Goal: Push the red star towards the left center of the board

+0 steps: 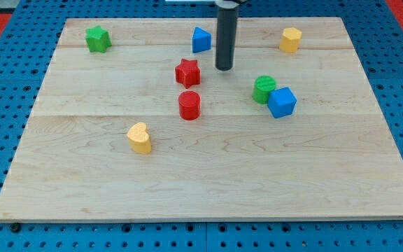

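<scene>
The red star [187,72] lies on the wooden board [208,175] a little above the board's centre. My tip [224,68] stands just to the star's right, a small gap apart, at about the same height in the view. A red cylinder [189,105] stands directly below the star. A blue block [201,40], triangular in look, lies above the star and left of the rod.
A green star [98,38] is at the top left. A yellow heart [139,137] lies lower left of centre. A green cylinder [264,89] touches a blue cube [282,102] on the right. A yellow block [290,40] is at the top right.
</scene>
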